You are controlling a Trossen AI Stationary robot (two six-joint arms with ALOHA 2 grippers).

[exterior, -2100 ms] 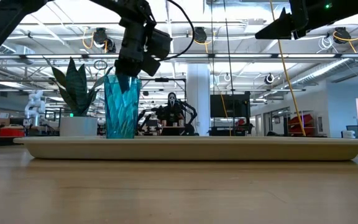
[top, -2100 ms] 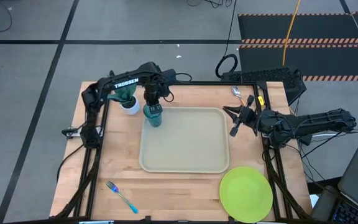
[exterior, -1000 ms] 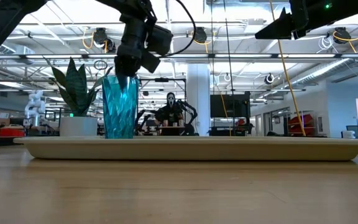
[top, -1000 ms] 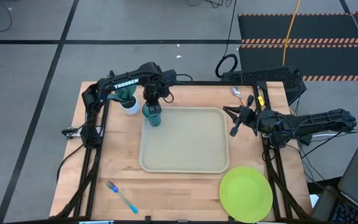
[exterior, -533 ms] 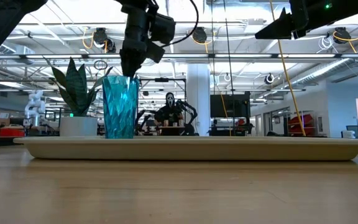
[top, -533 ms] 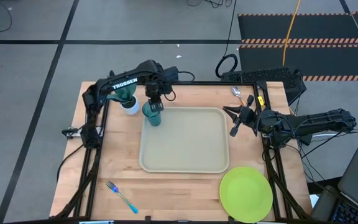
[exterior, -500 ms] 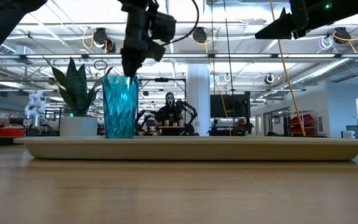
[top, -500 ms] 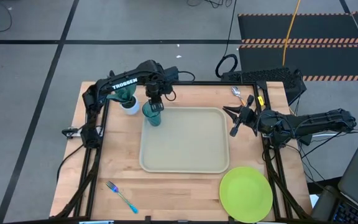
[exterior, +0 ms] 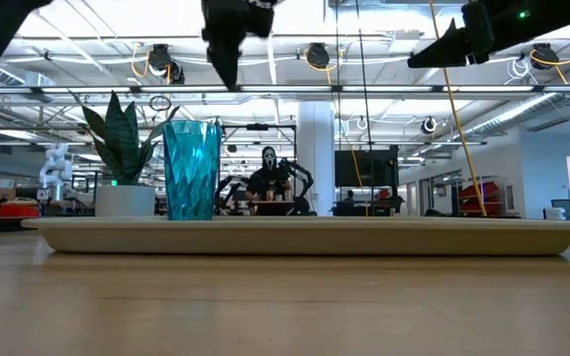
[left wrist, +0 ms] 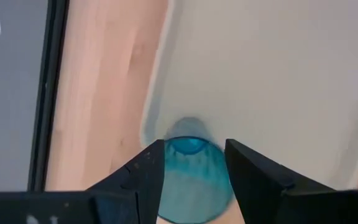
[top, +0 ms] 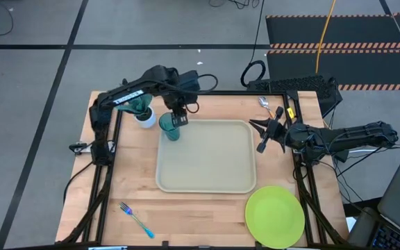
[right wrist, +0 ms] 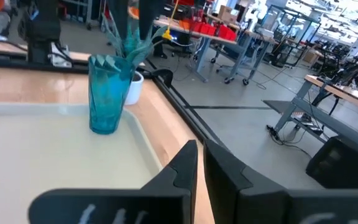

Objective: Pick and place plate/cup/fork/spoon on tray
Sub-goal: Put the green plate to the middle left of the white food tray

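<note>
The teal cup (top: 170, 128) stands upright on its base in the far left corner of the beige tray (top: 207, 187). My left gripper (exterior: 228, 61) hangs open above the cup, clear of its rim; in the left wrist view the cup (left wrist: 190, 177) shows below, between the two fingers. My right gripper (top: 261, 136) hovers shut off the tray's right edge, pointing level. The green plate (top: 275, 217) lies at the table's near right corner. The fork (top: 136, 219) lies near the front left. The spoon (top: 264, 104) lies at the far right.
A white pot with a green plant (top: 143, 114) stands just left of the cup, off the tray. A dark frame runs along the table's far edge and sides. Most of the tray floor (top: 214, 149) is bare.
My left gripper, which was down at the cup's rim, has let go and risen straight up until it is clear above the cup. The cup has stayed upright in the tray's far left corner.
</note>
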